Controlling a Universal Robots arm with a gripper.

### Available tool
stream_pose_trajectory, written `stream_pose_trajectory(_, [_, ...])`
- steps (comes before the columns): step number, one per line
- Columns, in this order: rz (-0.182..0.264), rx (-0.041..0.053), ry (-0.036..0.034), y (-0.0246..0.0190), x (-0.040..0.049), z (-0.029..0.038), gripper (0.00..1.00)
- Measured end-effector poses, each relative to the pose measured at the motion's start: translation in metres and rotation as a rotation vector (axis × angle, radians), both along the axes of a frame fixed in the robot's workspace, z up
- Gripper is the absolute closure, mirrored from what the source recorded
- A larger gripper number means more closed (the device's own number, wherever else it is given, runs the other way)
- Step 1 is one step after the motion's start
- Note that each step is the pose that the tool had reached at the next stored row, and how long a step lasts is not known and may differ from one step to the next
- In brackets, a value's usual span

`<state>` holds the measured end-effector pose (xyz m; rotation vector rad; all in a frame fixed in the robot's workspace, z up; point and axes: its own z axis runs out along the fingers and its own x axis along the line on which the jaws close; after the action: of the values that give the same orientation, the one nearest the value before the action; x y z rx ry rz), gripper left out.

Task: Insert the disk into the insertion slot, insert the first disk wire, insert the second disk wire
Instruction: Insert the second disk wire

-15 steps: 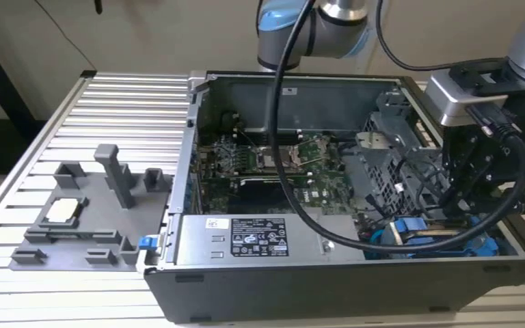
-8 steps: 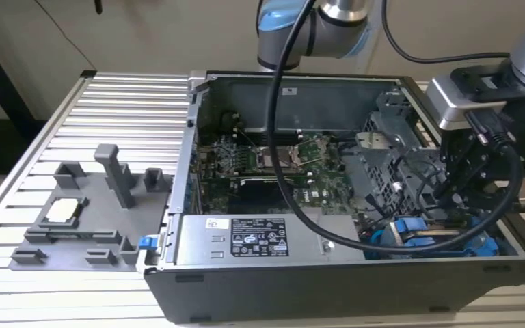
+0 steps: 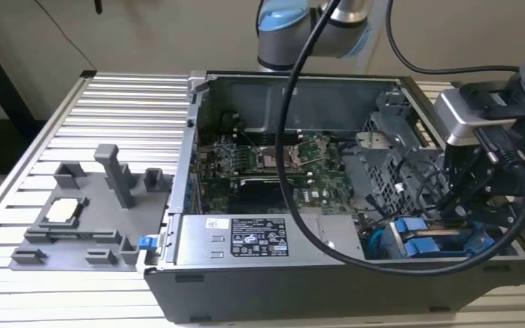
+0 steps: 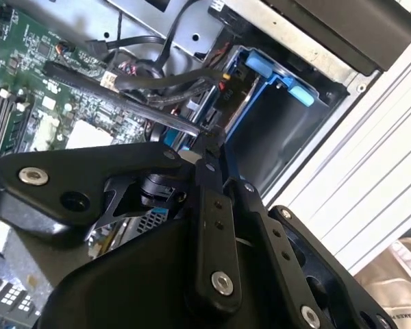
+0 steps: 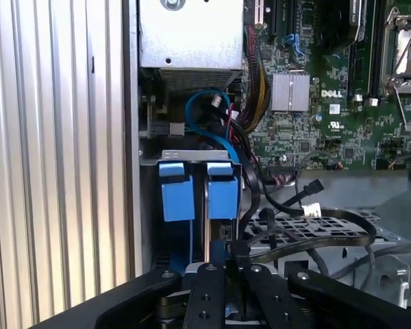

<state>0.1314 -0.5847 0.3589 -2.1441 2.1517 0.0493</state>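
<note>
Pincer [image 5: 222, 274] low over blue-framed disk [image 5: 222, 195] seated in corner bay of open computer case [image 3: 244, 287], among black cables [image 5: 315, 236]; jaws nearly closed, most likely gripping something.

Ribbed bench [image 3: 107, 102] reads as bare aluminium, brushed and pale, catching soft light along each groove. The computer case [image 3: 335, 287] is painted sheet metal, matt dark grey, with a duller galvanised steel drive cage [image 3: 390, 157] inside. The motherboard [image 5: 329, 103] shows glossy green lacquer. Bright blue carrier tabs [image 5: 198, 192] look like smooth moulded plastic with a slight sheen. Black cables [image 5: 315, 240] wear smooth rubbery sheathing. The gripper [image 4: 212, 157] has matt black links with shiny steel screws. The grey fixture [image 3: 89, 219] looks like matt printed plastic.
</note>
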Motion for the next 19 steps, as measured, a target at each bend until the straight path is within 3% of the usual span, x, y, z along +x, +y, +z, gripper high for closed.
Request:
stream_pose_trajectory(7, [-0.004,0.0020,-0.0001,0.0000,0.0002,-0.0017,0.84])
stream_pose_trajectory(19, [-0.005,0.0056,0.0012,0.0013,0.0030,-0.0126,0.84])
